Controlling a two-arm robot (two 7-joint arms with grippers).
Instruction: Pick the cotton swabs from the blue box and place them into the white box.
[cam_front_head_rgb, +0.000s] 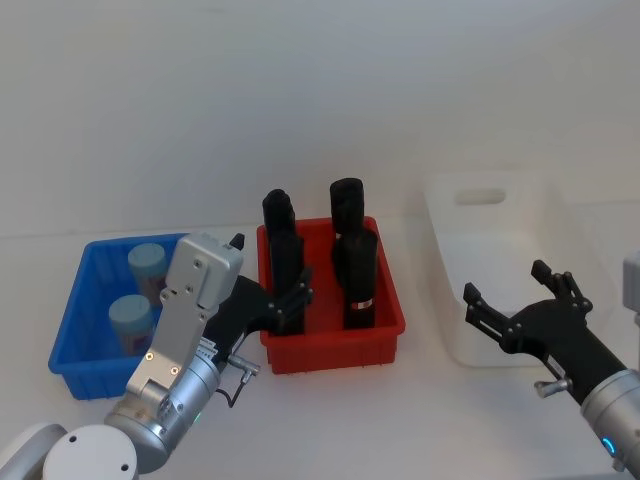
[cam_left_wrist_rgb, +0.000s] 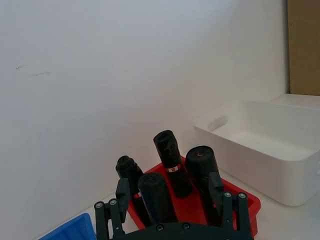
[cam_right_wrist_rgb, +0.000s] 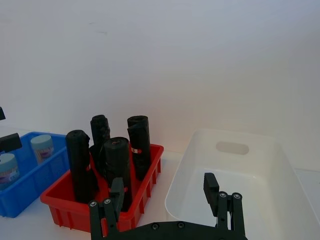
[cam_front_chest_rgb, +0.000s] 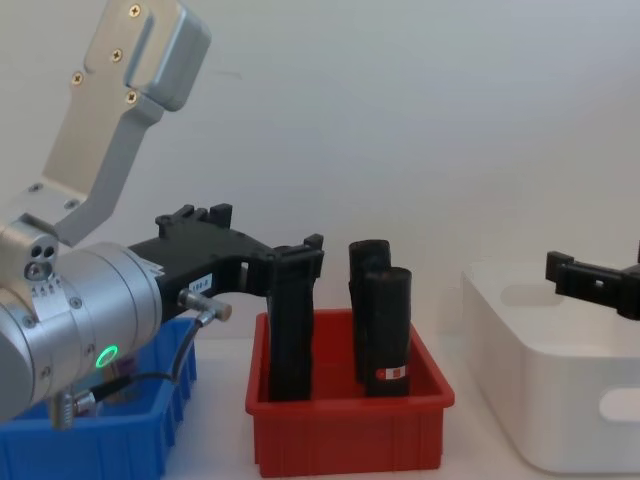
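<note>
Two cotton swabs jars with light blue lids (cam_front_head_rgb: 147, 263) (cam_front_head_rgb: 131, 318) stand in the blue box (cam_front_head_rgb: 72, 330) at the left; the right wrist view shows them as well (cam_right_wrist_rgb: 41, 147) (cam_right_wrist_rgb: 7, 167). My left gripper (cam_front_head_rgb: 270, 275) hovers open between the blue box and the red bin, its fingers (cam_left_wrist_rgb: 122, 192) pointing at the black packs and holding nothing. At the right stands the white box (cam_front_head_rgb: 500, 215), seen with nothing inside it (cam_right_wrist_rgb: 235, 172). My right gripper (cam_front_head_rgb: 508, 285) is open over the white box's near wall, also holding nothing (cam_right_wrist_rgb: 164, 192).
A red bin (cam_front_head_rgb: 385, 335) with several tall black upright packs (cam_front_head_rgb: 358, 280) sits between the two boxes, just ahead of my left gripper. A white wall runs close behind all the bins. Bare white table lies in front of the bins.
</note>
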